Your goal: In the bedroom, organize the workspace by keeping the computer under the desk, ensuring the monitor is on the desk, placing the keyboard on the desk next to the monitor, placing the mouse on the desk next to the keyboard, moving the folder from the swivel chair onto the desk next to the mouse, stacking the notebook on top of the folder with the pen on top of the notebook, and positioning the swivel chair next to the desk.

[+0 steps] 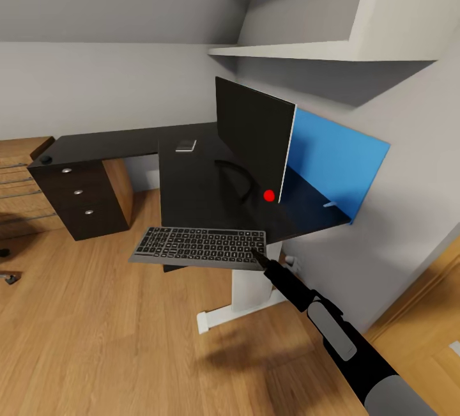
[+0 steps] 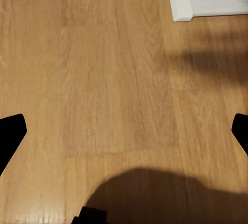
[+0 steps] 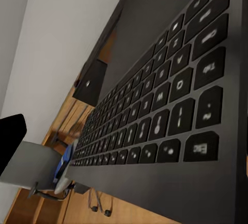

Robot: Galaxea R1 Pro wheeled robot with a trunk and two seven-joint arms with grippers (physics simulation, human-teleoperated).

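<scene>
Grey with black keys, the keyboard [image 1: 199, 245] hangs level in the air at the front edge of the table [image 1: 191, 173], partly over the tabletop edge and partly over the wooden floor [image 1: 96, 339]. The right gripper [image 1: 259, 255] holds it by its right front corner, the fingers clamped on that corner, with the dark arm reaching up from the lower right of the head view. In the right wrist view the keyboard [image 3: 170, 115] runs away from the camera, rows of keys in close-up.

Behind the keyboard, the monitor [image 1: 252, 138] stands upright on the table, turned at an angle, a red dot at its lower corner near the blue back panel [image 1: 335, 157]. A small flat grey object [image 1: 186, 145], too small to identify, lies on the tabletop left of the monitor. At the table's left end sits the black three-drawer unit [image 1: 76, 195] with a wood side. The table's white leg [image 1: 246, 294] stands on the floor below the keyboard, and white wall shelves [image 1: 300, 50] hang above.

The left gripper [image 2: 124, 131] points down at bare wooden floor, its black fingers [image 2: 11, 131] spread wide apart at the edges of the left wrist view, with the foot of the white leg [image 2: 204, 3] beyond.
</scene>
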